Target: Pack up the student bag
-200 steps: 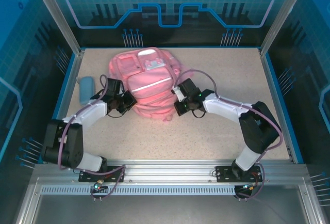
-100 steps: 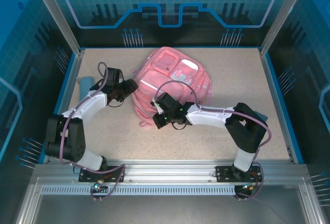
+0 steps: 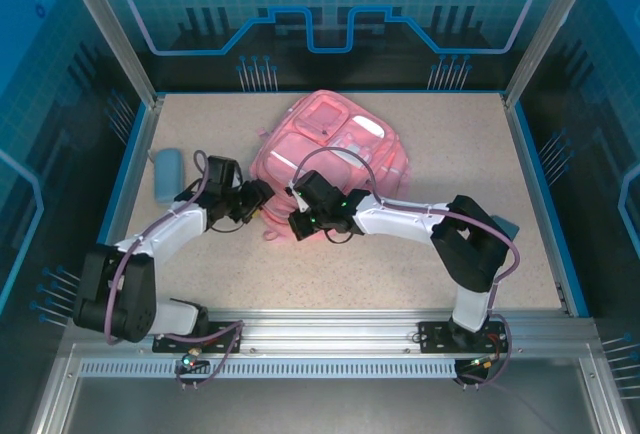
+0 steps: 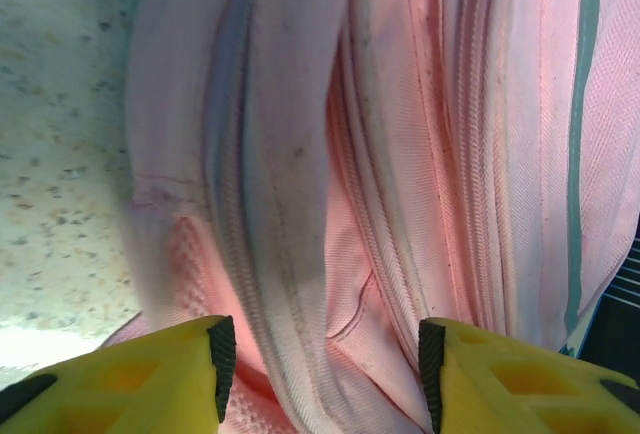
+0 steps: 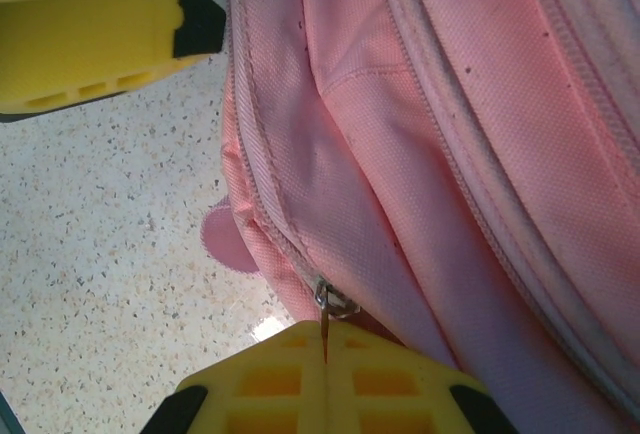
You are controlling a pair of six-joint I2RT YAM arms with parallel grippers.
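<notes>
The right pincer point(image 5: 325, 346) was clenched on the small metal zipper pull point(image 5: 336, 300) at a corner of the student bag point(image 3: 340, 144), its yellow fingertips pressed together with the tab caught between them. Just beside it, the left pincer point(image 4: 322, 356) stood released, its jaws apart on either side of a fold of the bag's pink fabric without visibly squeezing it. The bag lay flat on the speckled surface point(image 3: 430, 244), toward the far side, with both arms meeting at its near left edge. A light-blue pencil case point(image 3: 165, 174) lay well apart from it by the left wall. The step in hand looked like unzipping a compartment so that things could go in. The next move would likely call for the left pincer to close on that fold and anchor the soft bag. The right would then draw the pull along the zipper line, tugging in line with the teeth so the thin tab did not slip free or drag the whole bag.
</notes>
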